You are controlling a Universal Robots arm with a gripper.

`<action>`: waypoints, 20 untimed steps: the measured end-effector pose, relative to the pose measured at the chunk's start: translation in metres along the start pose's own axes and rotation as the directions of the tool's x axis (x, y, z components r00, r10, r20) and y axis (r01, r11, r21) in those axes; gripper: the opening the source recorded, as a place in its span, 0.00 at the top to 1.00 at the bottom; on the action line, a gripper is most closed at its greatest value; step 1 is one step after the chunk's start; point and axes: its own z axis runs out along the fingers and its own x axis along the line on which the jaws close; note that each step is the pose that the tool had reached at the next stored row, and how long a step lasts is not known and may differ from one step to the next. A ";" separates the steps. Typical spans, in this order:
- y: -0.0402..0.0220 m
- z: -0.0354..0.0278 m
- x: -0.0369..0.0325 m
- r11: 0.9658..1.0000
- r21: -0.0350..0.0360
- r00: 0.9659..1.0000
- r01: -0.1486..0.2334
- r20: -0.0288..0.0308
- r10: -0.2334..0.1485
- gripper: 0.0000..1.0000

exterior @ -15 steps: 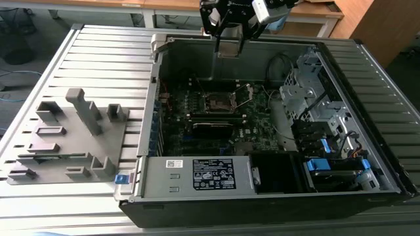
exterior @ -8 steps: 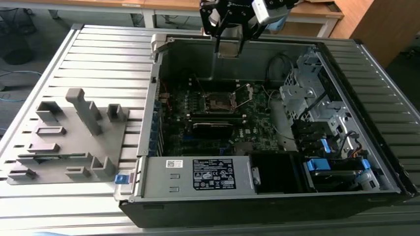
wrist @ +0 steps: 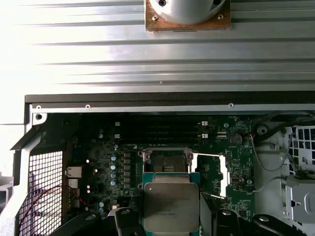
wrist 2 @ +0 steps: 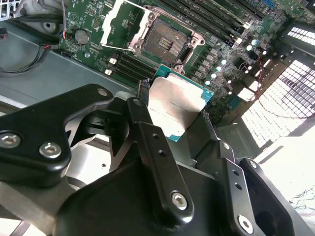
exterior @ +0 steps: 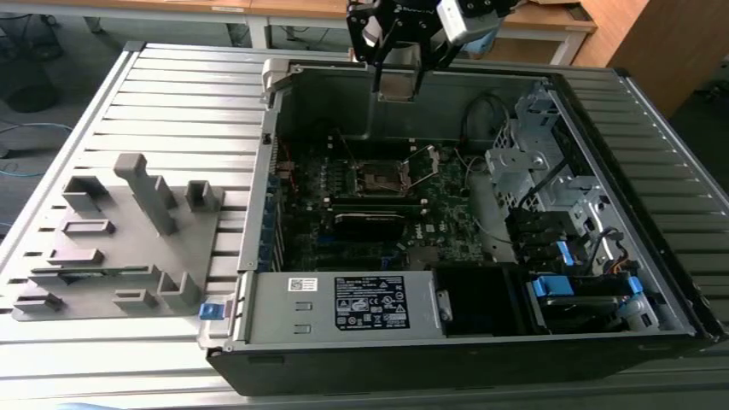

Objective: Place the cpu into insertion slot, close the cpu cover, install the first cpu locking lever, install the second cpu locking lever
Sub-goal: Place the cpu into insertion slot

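My gripper (exterior: 395, 79) hangs over the back wall of the open computer case, shut on the cpu (exterior: 395, 85), a flat silver square held by two opposite edges. In both wrist views the cpu (wrist 2: 174, 105) (wrist: 171, 206) sits between the black fingers (wrist 2: 147, 130), well above the board. The insertion slot (exterior: 378, 177) (wrist 2: 165, 42) (wrist: 165, 164) lies bare on the green motherboard with its dark centre exposed. The cpu cover (wrist 2: 115, 22) (wrist: 210, 172) is swung open beside the slot, and thin metal levers (exterior: 428, 162) stand raised at its side.
A grey fixture block (exterior: 114, 239) with upright posts stands on the slatted metal table (exterior: 171, 94) at the exterior view's left. Inside the case are a labelled power supply (exterior: 341, 303), drive cages (exterior: 547, 171) with blue tabs, cables, and long black memory slots (wrist: 157, 130).
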 end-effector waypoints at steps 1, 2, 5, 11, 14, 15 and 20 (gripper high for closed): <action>0.0000 0.0000 0.0000 1.000 0.000 1.000 0.000 0.000 0.000 0.46; 0.0000 0.0000 0.0000 1.000 0.000 1.000 0.000 0.000 0.000 0.46; 0.0000 0.0002 0.0000 1.000 0.000 1.000 0.000 0.000 0.000 0.46; -0.0003 0.0029 -0.0001 1.000 0.000 1.000 0.000 0.000 0.000 0.46; -0.0005 0.0052 -0.0001 1.000 0.000 1.000 0.000 0.000 0.000 0.46; -0.0005 0.0061 -0.0001 1.000 0.000 1.000 0.000 0.000 0.000 0.46; -0.0007 0.0076 -0.0002 1.000 0.000 1.000 0.000 0.000 0.000 0.46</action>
